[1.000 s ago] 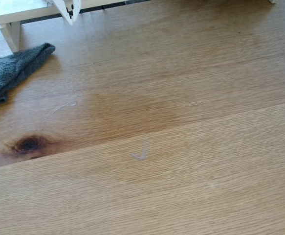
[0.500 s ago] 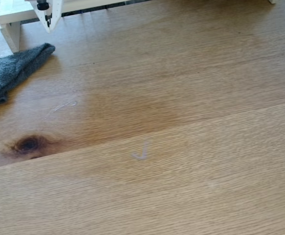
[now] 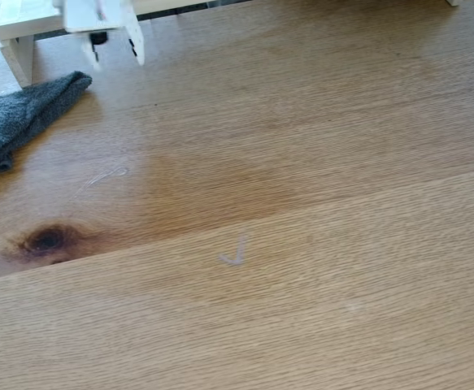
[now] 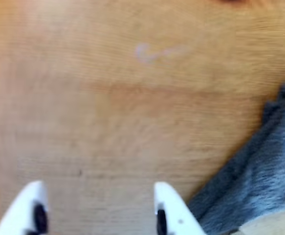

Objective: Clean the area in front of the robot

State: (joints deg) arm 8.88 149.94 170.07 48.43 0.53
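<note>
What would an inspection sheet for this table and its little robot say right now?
Surface: oak-grain tabletop with a darker patch, a dark knot and whitish scribble marks.
Job's things: grey cloth lies at the left edge in the fixed view, ungrasped.
Clutter: nothing seen.
Grippers: white gripper open, empty, beside the cloth.
Cables: nothing seen.
Surroundings: white frame at the far-left corner.

The robot's gripper (image 4: 98, 198) shows two white plastic fingers (image 4: 27, 208) that taper to rounded points, each set with a small black fitting near the base; in the fixed view the gripper (image 3: 116, 55) appears blurred white with one dark spot.
</note>
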